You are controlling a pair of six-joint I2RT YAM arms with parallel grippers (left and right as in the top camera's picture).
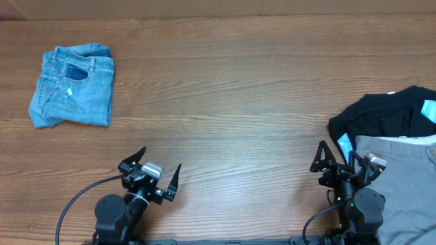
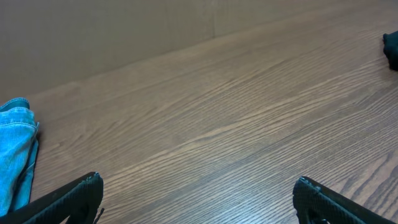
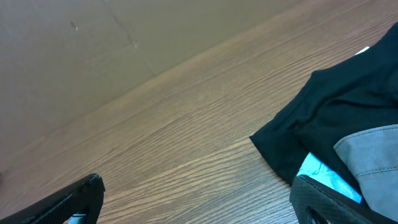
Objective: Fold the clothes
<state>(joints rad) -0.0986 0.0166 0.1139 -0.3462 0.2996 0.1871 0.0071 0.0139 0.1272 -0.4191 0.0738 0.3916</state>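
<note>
The light-blue denim jeans [image 1: 73,86] lie folded into a compact square at the far left of the table, a back pocket facing up. An edge of them shows at the left of the left wrist view [image 2: 15,152]. My left gripper [image 1: 159,169] is open and empty near the front edge, well right of and nearer than the jeans; its fingers frame bare wood in its wrist view [image 2: 198,186]. My right gripper [image 1: 338,154] is open and empty at the front right, its wrist view [image 3: 196,186] showing bare wood between the fingers.
A black garment [image 1: 387,116] with a light-blue patch lies at the right edge, a plain grey garment [image 1: 402,167] overlapping it in front. Both show in the right wrist view, black [image 3: 329,118] and grey [image 3: 373,155], beyond the right finger.
</note>
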